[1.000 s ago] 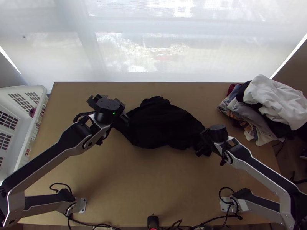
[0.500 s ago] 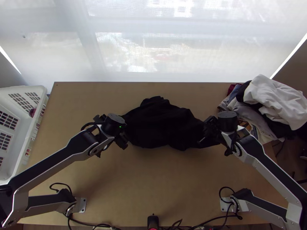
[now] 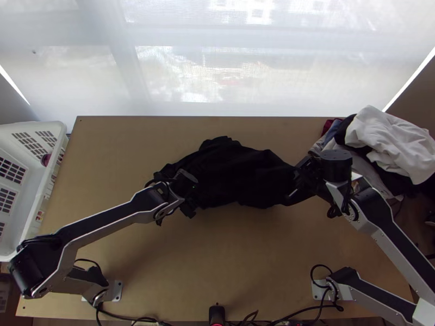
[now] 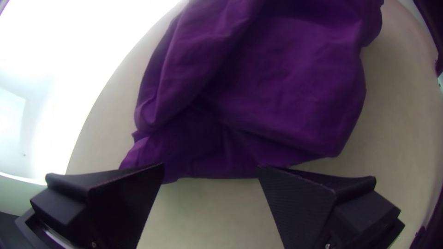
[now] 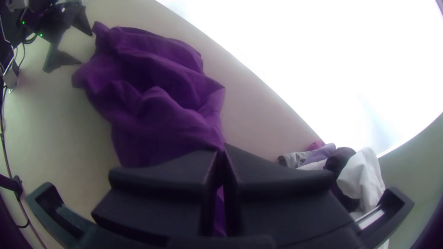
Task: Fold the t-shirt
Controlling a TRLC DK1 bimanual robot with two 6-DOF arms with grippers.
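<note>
The black t-shirt (image 3: 234, 174) lies bunched across the middle of the table; it looks purple in the left wrist view (image 4: 286, 83) and the right wrist view (image 5: 152, 92). At its left end is my left gripper (image 3: 187, 204); in the left wrist view the left gripper (image 4: 211, 170) stands open, with the cloth's edge between and beyond its fingertips. My right gripper (image 3: 299, 176) is at the shirt's right end. Seen from its own wrist, the right gripper (image 5: 222, 154) is shut on a part of the shirt, with cloth showing between the fingers.
A heap of clothes, with a white garment (image 3: 389, 138) on top, lies at the table's right back corner. A white basket (image 3: 32, 217) stands at the left edge. Bare table (image 3: 217, 261) lies in front of the shirt.
My left gripper has moved right and toward the near side, over the shirt's left end. My right gripper has moved right and away from the near edge, and the shirt's right end has been drawn along.
</note>
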